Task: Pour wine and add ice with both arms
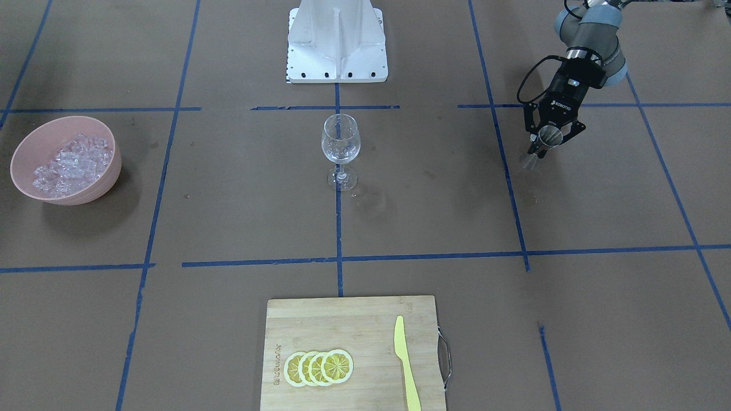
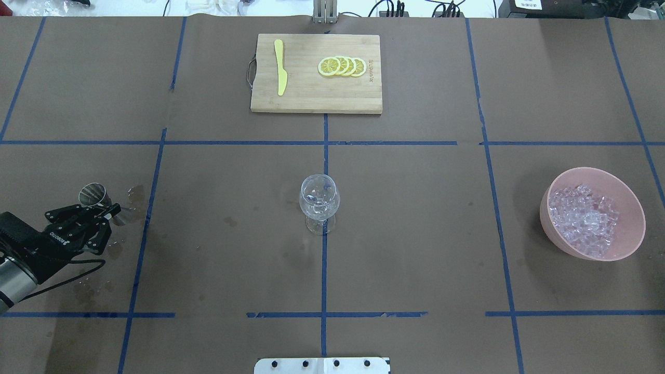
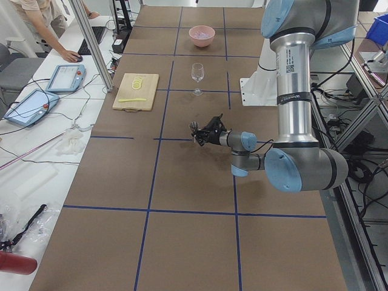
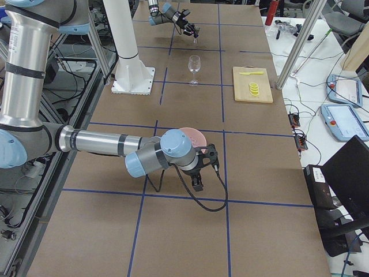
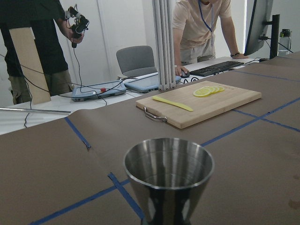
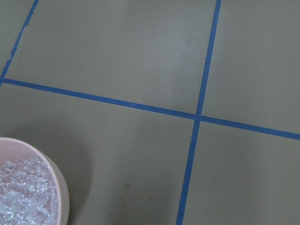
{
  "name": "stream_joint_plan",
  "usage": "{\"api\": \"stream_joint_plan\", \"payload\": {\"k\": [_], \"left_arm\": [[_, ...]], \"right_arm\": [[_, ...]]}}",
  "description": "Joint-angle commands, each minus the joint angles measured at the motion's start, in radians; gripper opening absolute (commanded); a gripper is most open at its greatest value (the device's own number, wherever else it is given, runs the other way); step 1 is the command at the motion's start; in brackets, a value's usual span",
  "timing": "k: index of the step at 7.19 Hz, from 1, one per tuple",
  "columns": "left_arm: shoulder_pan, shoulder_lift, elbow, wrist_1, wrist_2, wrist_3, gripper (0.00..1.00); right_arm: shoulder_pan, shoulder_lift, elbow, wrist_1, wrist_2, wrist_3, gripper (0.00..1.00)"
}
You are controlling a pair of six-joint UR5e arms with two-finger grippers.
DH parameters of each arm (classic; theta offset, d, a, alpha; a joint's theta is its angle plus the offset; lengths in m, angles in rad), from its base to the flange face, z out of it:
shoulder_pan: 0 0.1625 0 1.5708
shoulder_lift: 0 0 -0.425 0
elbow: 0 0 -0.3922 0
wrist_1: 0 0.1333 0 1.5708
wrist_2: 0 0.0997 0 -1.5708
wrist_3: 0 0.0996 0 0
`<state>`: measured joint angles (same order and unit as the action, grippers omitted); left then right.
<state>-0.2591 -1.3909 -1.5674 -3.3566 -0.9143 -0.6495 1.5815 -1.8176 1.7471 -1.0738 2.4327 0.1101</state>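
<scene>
1. the left gripper [image 2: 106, 214] is closed around the waist of a steel measuring cup [image 5: 168, 173], one finger on each side.
2. the cup's long axis stands about upright with its open mouth up. it is well off to the robot's left of the wine glass [image 2: 319, 202]. it sits low, but whether its base touches the surface [image 2: 415, 234] cannot be told.
3. the cup is shiny and cone-shaped. the wine is too faint to make out, in the cup or in the glass.
4. the left arm [image 3: 242, 145] reaches out low, its last link nearly level, and its gripper points away from the robot's base.
5. the right gripper [image 4: 203, 170] shows only in the side view, and it is wide open. the right arm [image 4: 104, 141] lies stretched level over the surface with its wrist turned down.
6. that gripper hangs just beside a pink bowl [image 2: 628, 244], well off to the glass's other side. the bowl holds the ice [image 2: 584, 221], a whitish heap of clear chunks.
7. beyond the glass, away from the robot, a cutting board [image 2: 311, 98] carries lemon slices [image 2: 343, 66] and a yellow knife [image 2: 281, 67].
</scene>
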Motion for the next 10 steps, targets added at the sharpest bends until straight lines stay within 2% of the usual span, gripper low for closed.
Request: {"api": "stream_joint_plan", "payload": {"k": [1,3,10], "left_arm": [[-0.012,-0.013,0.01,0.013,0.003,-0.007,0.0],[-0.014,-0.112,0.113,0.013,0.046,-0.006,0.0],[-0.022,-0.103,0.122,0.016,0.012,0.028,0.0]], "right_arm": [[0.0,-0.002,0.0,0.0,0.0,-0.001,1.0],[0.0,-0.002,0.0,0.0,0.0,0.0,1.0],[0.0,-0.008,-0.003,0.018,0.0,0.0,1.0]]}}
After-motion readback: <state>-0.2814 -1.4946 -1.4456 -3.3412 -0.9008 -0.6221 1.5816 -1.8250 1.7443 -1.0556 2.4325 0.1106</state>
